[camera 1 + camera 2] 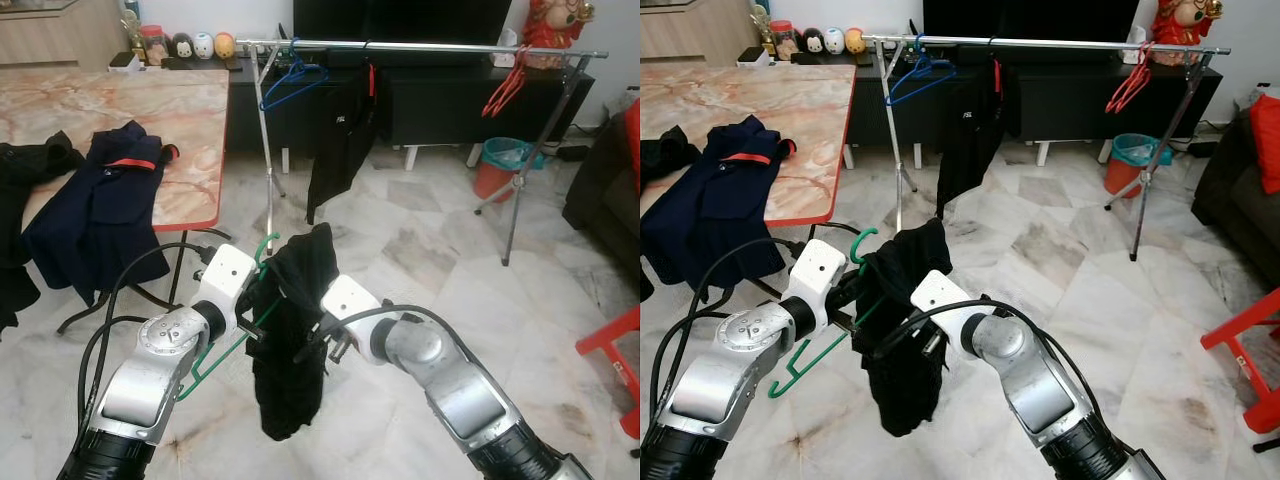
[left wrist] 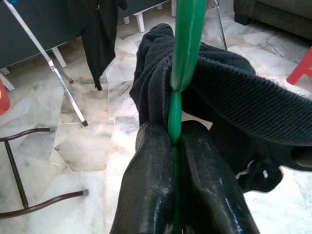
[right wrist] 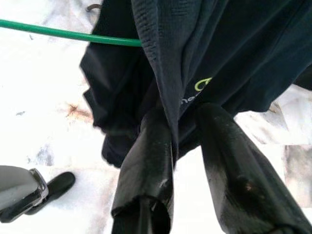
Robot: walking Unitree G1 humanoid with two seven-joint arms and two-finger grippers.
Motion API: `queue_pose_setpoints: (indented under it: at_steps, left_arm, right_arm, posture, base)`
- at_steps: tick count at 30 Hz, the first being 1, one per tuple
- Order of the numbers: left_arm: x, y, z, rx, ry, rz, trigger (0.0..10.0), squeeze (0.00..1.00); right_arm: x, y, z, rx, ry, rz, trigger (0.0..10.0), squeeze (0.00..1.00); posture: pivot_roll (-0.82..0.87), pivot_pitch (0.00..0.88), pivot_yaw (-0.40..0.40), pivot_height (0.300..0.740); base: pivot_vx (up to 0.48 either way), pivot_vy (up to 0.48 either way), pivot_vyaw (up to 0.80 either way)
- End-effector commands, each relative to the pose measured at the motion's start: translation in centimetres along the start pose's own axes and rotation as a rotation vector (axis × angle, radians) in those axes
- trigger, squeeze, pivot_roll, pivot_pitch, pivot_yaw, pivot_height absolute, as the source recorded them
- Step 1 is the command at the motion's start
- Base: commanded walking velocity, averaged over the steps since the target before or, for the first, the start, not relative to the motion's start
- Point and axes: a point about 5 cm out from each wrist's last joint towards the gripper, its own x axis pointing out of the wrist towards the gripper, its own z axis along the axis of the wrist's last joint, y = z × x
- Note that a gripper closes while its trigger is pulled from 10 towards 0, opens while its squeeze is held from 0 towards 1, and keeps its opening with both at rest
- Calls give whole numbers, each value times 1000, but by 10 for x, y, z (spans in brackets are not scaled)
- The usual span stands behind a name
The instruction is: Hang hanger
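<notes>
Wrist views: left gripper [image 2: 174,146] clamps the thin green plastic hanger [image 2: 181,58]; right gripper [image 3: 187,141] is open around the black knitted garment [image 1: 295,330] draped over it.

floor [image 1: 420,250]: pale marble tiles, beneath the fingers
table [image 1: 190,120]: marble top, beyond fingers, leftward
on table: navy jacket [image 1: 105,190]

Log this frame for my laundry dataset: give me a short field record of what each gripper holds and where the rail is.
left gripper: shut on green hanger
right gripper: fingers apart, open around the black garment
garment: draped over hanger, hanging down between the arms
clothes rail: ahead across the tiled floor, carrying blue hanger, red hangers, black shirt
</notes>
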Motion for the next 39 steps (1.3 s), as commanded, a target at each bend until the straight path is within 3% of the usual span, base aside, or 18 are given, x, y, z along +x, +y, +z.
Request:
queue_pose_setpoints:
  at_steps: [1, 6, 15, 18, 20, 21, 22, 23, 24, 25, 26, 31, 34, 35, 39]
  left_arm:
    - [-3, 6, 10, 16, -56, 14, 10000, 0]
    - [-4, 8, 9, 17, -54, 21, 10000, 0]
    - [-4, 9, 9, 14, -51, 26, 10000, 0]
    - [-4, 9, 9, 19, -49, 24, 10000, 0]
    - [-5, 10, 9, 19, -50, 20, 10000, 0]
    - [-6, 11, 9, 23, -46, 7, 10000, 0]
    - [-6, 10, 9, 26, -42, -6, 10000, 0]
    - [-6, 10, 9, 26, -42, -6, 10000, 0]
    - [-8, 8, 7, 31, -29, -49, 10000, 0]
    - [-9, 7, 6, 33, -26, -62, 10000, 0]
    - [-11, 4, 3, 35, -5, -109, 10000, 0]
    - [-16, -2, -5, 59, 37, -182, 10000, 0]
    - [-21, -7, -8, 75, 64, -260, 10000, 0]
    - [-25, -11, -8, 82, 78, -339, 10000, 0]
    - [-30, -13, -7, 89, 87, -426, 10000, 0]
  right_arm:
    - [-3, 5, 3, -30, -26, 39, 10000, 1000]
    - [-8, 9, -4, -88, 2, 89, 10000, 1000]
    - [-17, 4, -7, -92, 5, 95, 10000, 1000]
    - [-23, 2, -7, -79, -21, 103, 10000, 1000]
    - [-31, 1, -1, -64, -101, 132, 10000, 1000]
    - [-36, -4, 3, -64, -151, 125, 10000, 788]
    - [-40, -9, 6, -78, -187, 110, 10000, 455]
    - [-40, -9, 6, -78, -187, 110, 10000, 455]
    - [-47, -24, 7, -123, -219, 51, 10000, 0]
    - [-48, -27, 7, -132, -221, 34, 10000, 0]
    - [-52, -41, 5, -147, -218, -27, 10000, 0]
    - [-62, -56, 5, -170, -236, -47, 10000, 0]
    - [-68, -61, 0, -200, -238, -10, 10000, 0]
    - [-70, -62, -8, -216, -224, 50, 10000, 0]
    - [-74, -57, -18, -242, -199, 179, 10000, 0]
  posture:
    - [129, 0, -36, 740]
    - [127, 0, -37, 740]
    - [120, 0, -33, 740]
    - [124, 0, -34, 740]
    - [124, 0, -32, 740]
    - [120, 0, -30, 740]
    - [120, 0, -30, 740]
    - [120, 0, -30, 740]
    - [117, 0, -28, 740]
    - [117, 0, -28, 740]
    - [115, 0, -27, 740]
    - [113, 0, -22, 740]
    - [118, 0, -22, 740]
    - [116, 0, -22, 740]
    - [117, 0, -18, 740]
  base:
    - [0, 0, 0]
    - [0, 0, 0]
    - [0, 0, 0]
    - [0, 0, 0]
    - [0, 0, 0]
    - [0, 0, 0]
    - [0, 0, 0]
    - [0, 0, 0]
    - [0, 0, 0]
    - [0, 0, 0]
    - [0, 0, 0]
    - [0, 0, 0]
    - [0, 0, 0]
    - [0, 0, 0]
    - [0, 0, 0]
